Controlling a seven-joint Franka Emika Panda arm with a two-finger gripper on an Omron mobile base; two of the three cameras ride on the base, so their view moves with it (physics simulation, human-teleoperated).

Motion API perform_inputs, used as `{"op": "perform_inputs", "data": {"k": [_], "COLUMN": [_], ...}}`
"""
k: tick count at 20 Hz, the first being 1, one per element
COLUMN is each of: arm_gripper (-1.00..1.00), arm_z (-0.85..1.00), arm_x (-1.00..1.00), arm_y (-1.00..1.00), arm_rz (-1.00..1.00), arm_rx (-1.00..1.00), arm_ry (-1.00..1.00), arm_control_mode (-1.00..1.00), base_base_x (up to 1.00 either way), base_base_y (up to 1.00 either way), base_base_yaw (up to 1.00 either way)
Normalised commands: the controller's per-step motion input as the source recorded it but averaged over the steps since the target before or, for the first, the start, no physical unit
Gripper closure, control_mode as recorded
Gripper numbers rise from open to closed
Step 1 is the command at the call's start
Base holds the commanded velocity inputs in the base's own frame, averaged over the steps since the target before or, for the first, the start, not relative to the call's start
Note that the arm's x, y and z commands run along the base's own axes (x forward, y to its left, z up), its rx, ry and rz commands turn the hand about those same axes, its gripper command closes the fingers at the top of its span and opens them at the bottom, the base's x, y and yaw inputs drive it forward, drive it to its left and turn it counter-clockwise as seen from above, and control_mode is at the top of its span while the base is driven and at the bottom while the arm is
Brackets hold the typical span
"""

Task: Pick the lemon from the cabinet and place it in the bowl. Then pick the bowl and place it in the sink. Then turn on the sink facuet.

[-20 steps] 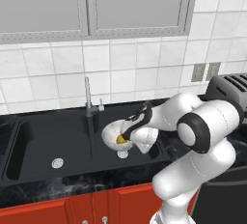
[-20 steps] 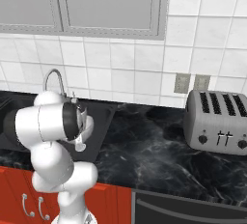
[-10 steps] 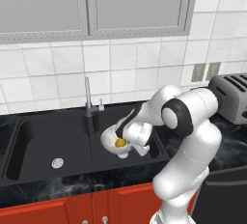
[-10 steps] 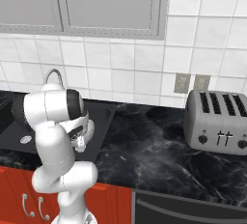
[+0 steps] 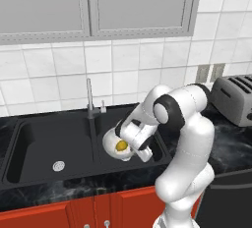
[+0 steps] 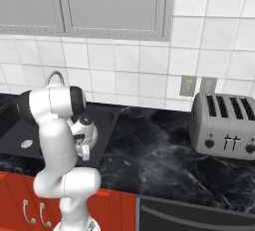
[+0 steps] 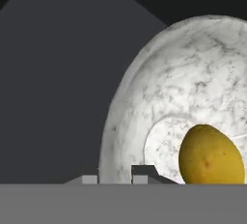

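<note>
Since the earlier frame the arm had folded further forward and down, carrying the bowl (image 5: 117,145) lower over the right basin of the sink (image 5: 44,146). The gripper (image 5: 129,149) was clamped on the bowl's rim, a fingertip (image 7: 142,174) showing at each side of the rim at the hand view's 6 o'clock. The lemon (image 5: 121,146) lay inside the bowl, toward 4 o'clock in the hand view, with dark basin behind the bowl. The sink facuet (image 5: 89,99) stood at about 11 o'clock from the bowl in the left base view, near it. The bowl looked tilted, so the lemon might have rolled out if it tipped further, and the rim might have slipped from so narrow a hold. A swing left could have knocked the spout.
</note>
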Motion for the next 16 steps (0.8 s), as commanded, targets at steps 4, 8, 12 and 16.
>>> {"op": "perform_inputs", "data": {"k": [4, 8, 12, 16], "arm_gripper": [1.0, -1.0, -1.0, -1.0], "arm_z": [-0.21, 0.1, 0.71, 1.0], "arm_x": [0.14, 0.0, 0.0, -0.04], "arm_y": [0.0, 0.0, 0.0, 0.0], "arm_rz": [0.01, 0.01, 0.0, 0.0], "arm_rx": [0.0, 0.0, 0.0, 0.0], "arm_ry": [0.0, -0.01, 0.0, 0.0], "arm_control_mode": [-1.0, -1.0, -1.0, -1.0], "base_base_x": [0.0, 0.0, 0.0, 0.0], "base_base_y": [0.0, 0.0, 0.0, 0.0], "base_base_yaw": [0.0, 0.0, 0.0, 0.0]}}
